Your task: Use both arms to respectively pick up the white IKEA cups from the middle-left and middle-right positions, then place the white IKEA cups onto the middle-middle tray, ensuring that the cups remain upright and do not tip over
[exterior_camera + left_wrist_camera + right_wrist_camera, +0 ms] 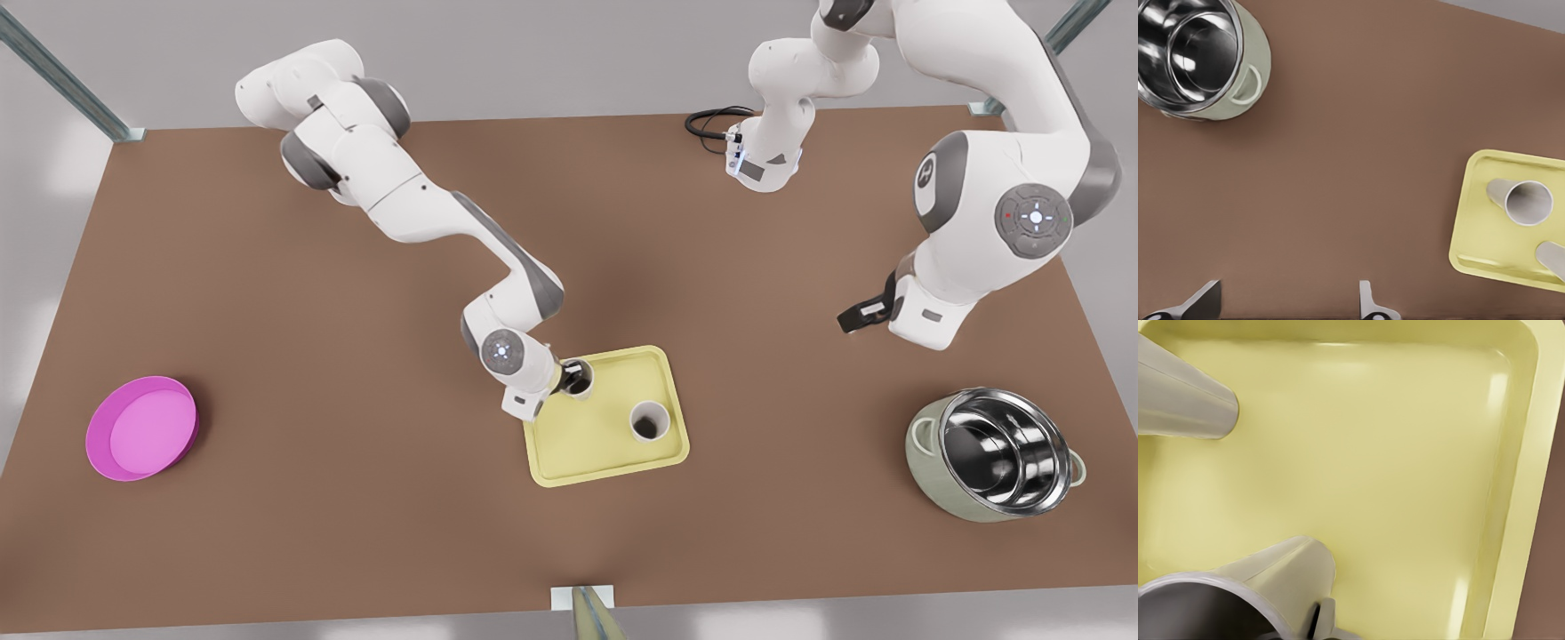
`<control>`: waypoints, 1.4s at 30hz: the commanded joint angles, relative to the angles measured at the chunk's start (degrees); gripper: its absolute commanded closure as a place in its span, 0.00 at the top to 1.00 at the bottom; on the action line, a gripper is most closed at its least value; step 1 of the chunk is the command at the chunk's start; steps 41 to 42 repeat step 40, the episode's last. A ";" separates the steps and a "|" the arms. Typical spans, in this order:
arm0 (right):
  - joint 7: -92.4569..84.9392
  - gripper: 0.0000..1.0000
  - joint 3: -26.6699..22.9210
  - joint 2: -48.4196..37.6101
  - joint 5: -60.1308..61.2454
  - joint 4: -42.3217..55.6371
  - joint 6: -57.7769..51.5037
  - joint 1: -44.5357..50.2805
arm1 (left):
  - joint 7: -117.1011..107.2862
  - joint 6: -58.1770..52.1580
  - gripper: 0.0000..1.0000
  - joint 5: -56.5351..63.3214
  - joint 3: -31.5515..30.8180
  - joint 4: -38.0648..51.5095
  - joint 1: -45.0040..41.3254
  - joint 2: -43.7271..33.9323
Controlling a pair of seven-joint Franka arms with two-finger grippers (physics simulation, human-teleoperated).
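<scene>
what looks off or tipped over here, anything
Nothing stands out. Both white cups stand upright on the yellow tray, apart. The right gripper is at the second cup's rim; the left gripper is open over bare table.

Two dark fingertips of the left gripper stand apart over bare brown table, holding nothing. A steel pot with pale green outside stands well away. The yellow tray holds one upright white cup; a second cup is cut off beside it.
</scene>
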 commanded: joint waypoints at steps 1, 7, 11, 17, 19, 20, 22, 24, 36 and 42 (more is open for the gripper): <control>14.32 0.62 -0.11 0.21 -0.32 0.19 0.33 0.12 | 18.79 -4.94 1.00 0.24 -0.43 0.04 -0.09 -0.06; 13.97 1.00 -0.64 0.30 -1.11 0.19 1.30 0.73 | 18.79 -4.94 1.00 -0.02 -0.43 -0.05 -0.09 -0.06; 13.62 1.00 -0.46 -0.32 -0.50 0.10 1.21 0.30 | 18.79 -4.94 1.00 -0.02 -0.43 -0.05 0.00 -0.06; 11.77 1.00 0.06 -7.17 0.20 -4.11 -4.85 -2.61 | 18.79 -4.85 1.00 -0.02 -0.43 -0.05 -0.09 0.29; 11.77 1.00 -0.02 -11.39 2.14 -7.37 -5.64 -2.61 | 18.71 -4.85 1.00 -0.02 -0.43 -0.05 -0.09 0.38; 12.39 1.00 -0.02 -15.34 2.14 -9.74 -8.27 -2.69 | 18.79 -4.85 1.00 -0.20 -0.43 0.04 0.08 0.38; 11.51 1.00 -2.66 -19.31 -4.89 -9.22 -22.78 -6.73 | 18.79 -4.94 1.00 -0.29 -0.43 0.04 0.00 0.38; 0.80 1.00 -5.55 -19.04 -12.77 -7.99 -30.68 -12.00 | 18.88 -4.94 1.00 -0.20 -0.43 0.04 -0.09 0.38; -14.16 1.00 -7.41 -48.48 -21.68 -16.51 -46.43 -26.78 | 18.79 -5.91 1.00 -2.75 -0.34 1.62 0.00 1.25; -14.16 1.00 -7.49 -48.40 -21.77 -16.51 -46.43 -27.13 | 18.79 -5.99 1.00 -2.66 -0.25 1.80 0.00 1.61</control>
